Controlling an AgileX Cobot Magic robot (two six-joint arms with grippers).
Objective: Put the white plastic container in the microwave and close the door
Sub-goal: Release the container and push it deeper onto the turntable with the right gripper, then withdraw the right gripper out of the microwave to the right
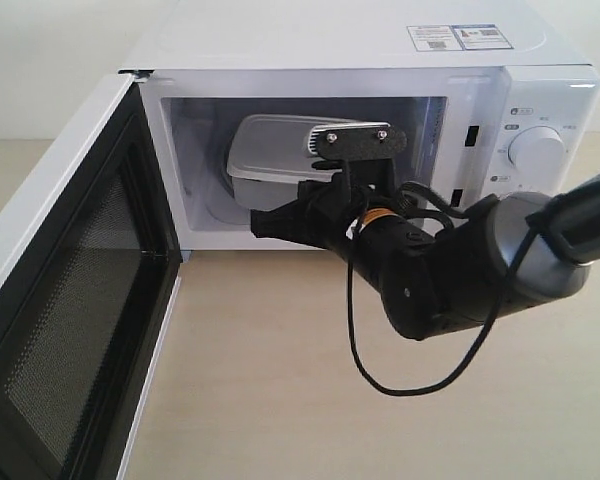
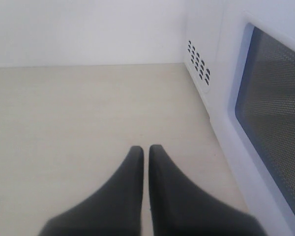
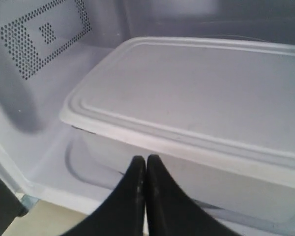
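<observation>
**Container inside the open microwave**

The microwave [image 1: 330,40] cavity holds one thing: the white plastic container [image 1: 275,150], lying flat on the cavity floor, left of centre. It is a shallow, translucent-white rectangular box with rounded corners and a flat, rimmed lid. The cavity's left wall has a perforated panel. The door [image 1: 70,300] stands swung wide to the left, showing its dark mesh window and black inner frame. The right gripper [image 3: 146,160] hovers at the cavity mouth just in front of the box, fingers pressed together and empty. The left gripper [image 2: 146,149] hangs over the pale table [image 2: 64,123], fingers together.
</observation>
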